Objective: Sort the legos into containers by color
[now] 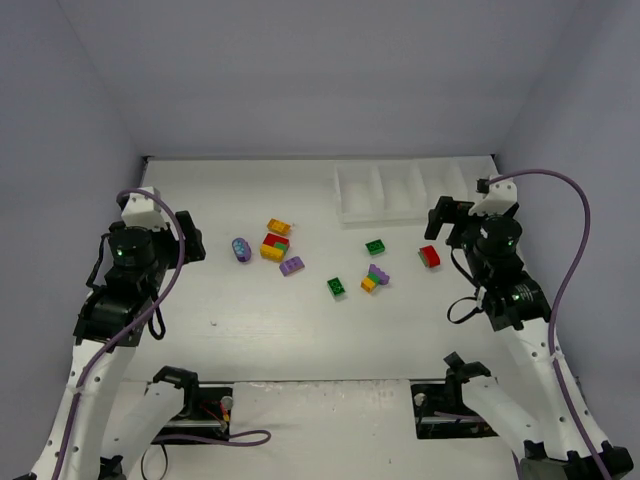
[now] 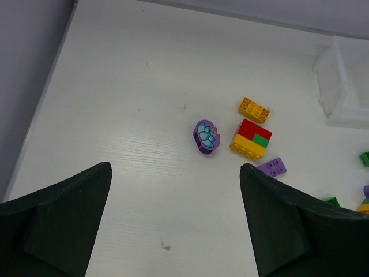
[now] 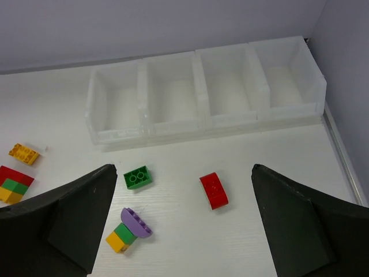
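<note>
The legos (image 1: 273, 246) lie loose mid-surface, short of the tray (image 3: 199, 126), its 4 bins empty. My left hand (image 2: 174, 173) and right hand (image 3: 183, 170) hover spread, empty; grabbing the red-green-yellow clump (image 2: 251, 139) whole could drop 3 colours into 1 bin.

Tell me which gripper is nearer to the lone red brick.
Right. The right gripper hovers open close beside the red brick, near the tray's right end. The left gripper is at the far left of the table, with the other bricks lying between.
</note>
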